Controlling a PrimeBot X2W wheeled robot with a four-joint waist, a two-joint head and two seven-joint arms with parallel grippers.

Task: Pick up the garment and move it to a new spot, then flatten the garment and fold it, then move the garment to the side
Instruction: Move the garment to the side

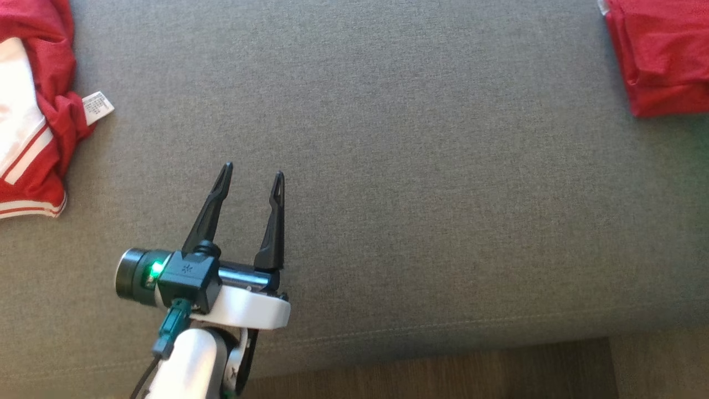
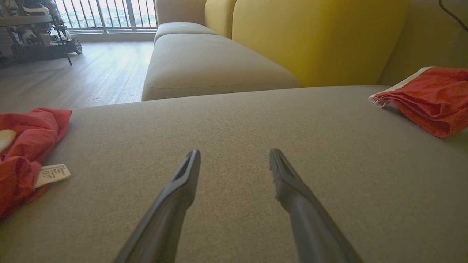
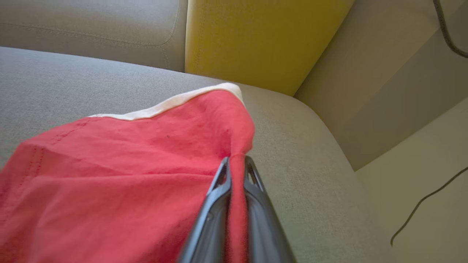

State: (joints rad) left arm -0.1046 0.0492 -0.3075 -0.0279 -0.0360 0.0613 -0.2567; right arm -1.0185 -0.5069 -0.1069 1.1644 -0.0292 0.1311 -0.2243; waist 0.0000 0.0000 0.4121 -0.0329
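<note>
Nearest, by the front edge of the grey sofa seat [image 1: 388,166] and above the wooden floor [image 1: 443,371], the left gripper [image 1: 253,169] is over the cushion. Its fingers are spread with nothing between them, pointing toward the back of the sofa. To its left lies a crumpled red-and-white garment [image 1: 33,111], with a white label [image 1: 98,106] sticking out toward the middle of the seat. Farther back, at the right end of the seat, rests the folded red garment [image 1: 664,55] — the right gripper [image 3: 237,160] has its fingers clenched on a pinch of the red cloth. The white-trimmed edge faces the yellow backrest [image 3: 256,36]. The garment's long axis cannot be told — every view cuts it off.
</note>
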